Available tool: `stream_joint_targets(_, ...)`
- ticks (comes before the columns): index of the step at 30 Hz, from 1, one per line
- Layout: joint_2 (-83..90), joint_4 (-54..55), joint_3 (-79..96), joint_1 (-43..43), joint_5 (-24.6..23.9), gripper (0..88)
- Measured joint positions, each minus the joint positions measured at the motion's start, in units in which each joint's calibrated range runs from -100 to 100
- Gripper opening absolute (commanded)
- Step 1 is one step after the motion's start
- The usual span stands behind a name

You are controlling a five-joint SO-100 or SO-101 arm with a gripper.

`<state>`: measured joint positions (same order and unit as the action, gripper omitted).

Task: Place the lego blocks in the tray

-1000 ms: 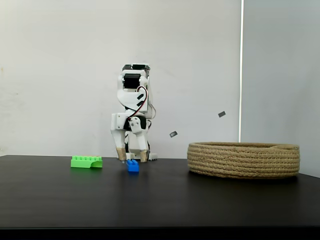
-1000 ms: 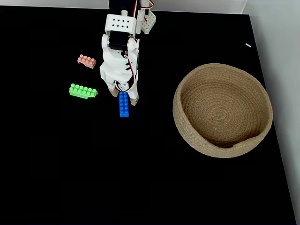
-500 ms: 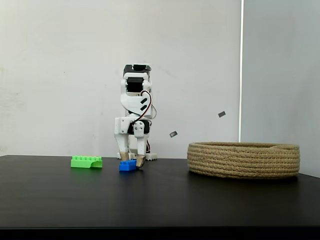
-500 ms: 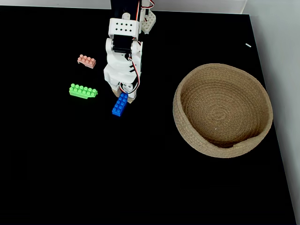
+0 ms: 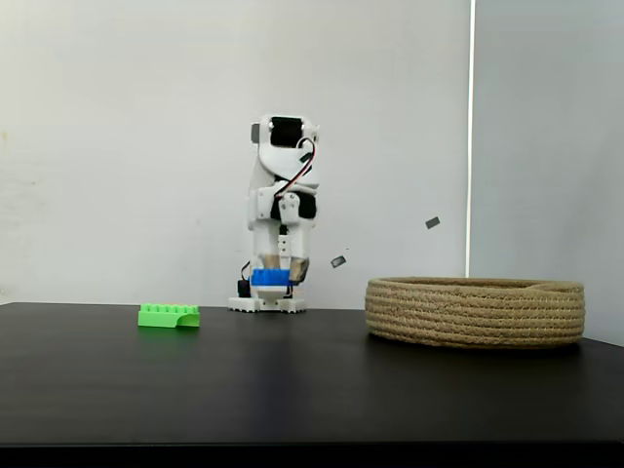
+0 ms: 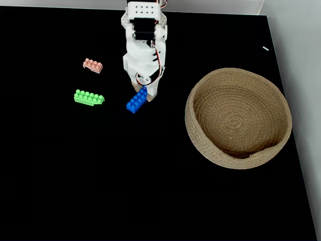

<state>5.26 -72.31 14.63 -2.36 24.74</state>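
Note:
My gripper [image 5: 280, 274] [image 6: 145, 94] is shut on the blue lego block [image 5: 270, 278] [image 6: 136, 101] and holds it lifted above the black table, left of the tray. The block sticks out from the fingers toward the lower left in the top-down fixed view. A long green lego block [image 5: 169, 315] [image 6: 89, 97] lies on the table to the left. A salmon-pink block [image 6: 93, 65] lies beyond it. The tray [image 5: 475, 310] [image 6: 237, 117], a wide coiled rope basket, stands at the right with nothing in it.
The arm's white base [image 5: 266, 304] stands at the table's back edge. The table's right edge [image 6: 286, 100] runs close past the tray. A white wall rises behind the table.
The gripper has shut on the blue block, lifted it off the table and shifted slightly right toward the tray. The green and pink blocks have not moved.

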Motion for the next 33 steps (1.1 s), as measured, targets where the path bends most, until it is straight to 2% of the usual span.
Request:
stream_joint_targets(9, 9.41, -1.22, -0.27, 19.54, -16.75, 0.2)
stream_joint_targets(15, 10.01, 3.65, -2.30, 29.56, -25.69, 0.4)
stream_joint_targets(19, 8.40, 7.23, -5.83, 33.71, -30.28, 7.1)
stream_joint_targets(22, 6.36, 11.37, -6.10, 34.69, -32.92, 15.1)
stream_joint_targets(28, 1.44, 14.37, -6.72, 34.69, -34.29, 22.0)
stream_joint_targets(33, 0.34, 17.21, -6.72, 34.69, -36.58, 21.2)
